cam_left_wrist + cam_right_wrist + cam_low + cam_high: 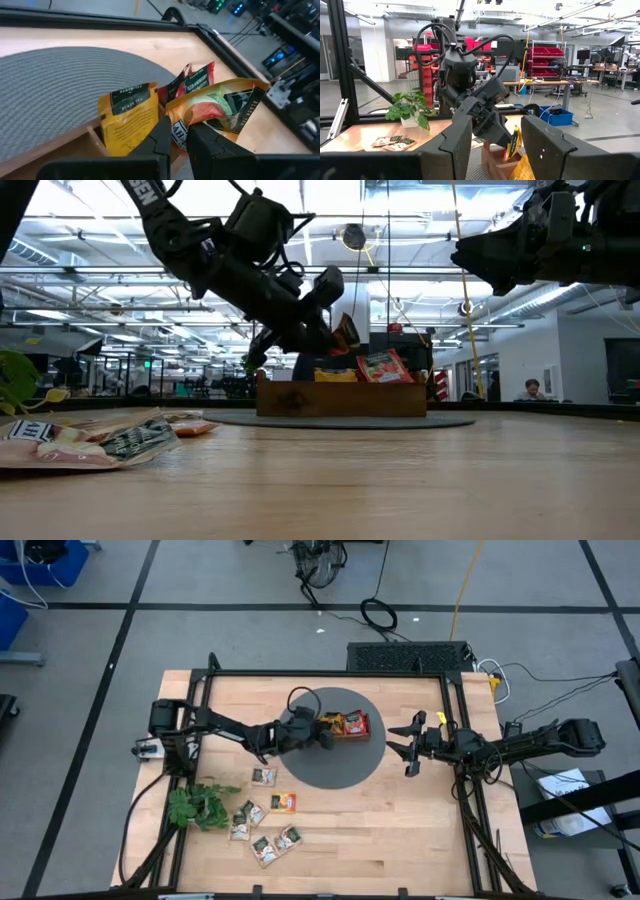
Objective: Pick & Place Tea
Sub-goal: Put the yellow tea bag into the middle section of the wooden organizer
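A brown wooden tray [350, 726] stands on a round grey mat [330, 765] at mid-table. It holds a red sachet [192, 82] and orange-yellow sachets [130, 117], all upright. My left gripper [325, 735] is over the tray's left end and shut on an orange-yellow tea sachet [513, 142]. My right gripper [408, 745] hangs open and empty above the table, right of the mat. Several more sachets [264, 776] lie flat on the table's near left. My left gripper pinches the sachet between its two fingers. Only a pale printed strip [178, 134] shows in the gap. The fingers slant down from the table's left. The sachet [345, 330] sticks out past the fingertips, tilted, just above the sachets in the tray.
A green leafy plant in a white pot stands at the near left beside the loose sachets [275, 843]. A black frame [460, 790] runs along the table's edges. Bare wood [400, 830] lies near and right of the mat.
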Robot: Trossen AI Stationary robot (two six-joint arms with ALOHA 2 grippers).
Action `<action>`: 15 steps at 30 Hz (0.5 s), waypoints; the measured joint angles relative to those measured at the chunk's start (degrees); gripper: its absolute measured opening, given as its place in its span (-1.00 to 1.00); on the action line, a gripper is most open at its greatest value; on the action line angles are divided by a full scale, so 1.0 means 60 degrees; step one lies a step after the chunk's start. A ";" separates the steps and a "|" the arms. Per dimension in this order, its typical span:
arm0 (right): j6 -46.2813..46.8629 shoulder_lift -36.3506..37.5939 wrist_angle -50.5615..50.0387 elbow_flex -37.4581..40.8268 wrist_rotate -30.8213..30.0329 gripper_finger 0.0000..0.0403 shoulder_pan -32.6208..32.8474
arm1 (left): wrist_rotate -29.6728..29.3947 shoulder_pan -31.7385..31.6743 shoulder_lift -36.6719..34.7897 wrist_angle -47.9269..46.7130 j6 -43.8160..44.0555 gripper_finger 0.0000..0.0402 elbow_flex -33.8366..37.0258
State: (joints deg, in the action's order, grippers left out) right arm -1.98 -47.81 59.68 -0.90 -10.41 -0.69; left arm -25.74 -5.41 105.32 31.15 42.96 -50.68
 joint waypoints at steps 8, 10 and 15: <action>0.0000 0.0003 0.0007 0.0003 0.0000 -0.23 -0.0001 | -0.0475 -0.0030 0.0000 -0.0947 0.0139 -0.61 -0.0007; 0.0001 0.0003 0.0003 0.0000 0.0000 -0.23 0.0000 | -0.0476 -0.0022 0.0000 -0.0953 0.0136 -0.60 -0.0007; 0.0000 0.0003 0.0007 0.0003 -0.0001 -0.23 -0.0001 | -0.0473 -0.0023 -0.0004 -0.0903 0.0136 -0.58 -0.0007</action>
State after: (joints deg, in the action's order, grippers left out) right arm -1.98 -47.79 59.72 -0.89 -10.42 -0.70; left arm -28.58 -5.54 105.30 25.74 43.77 -50.72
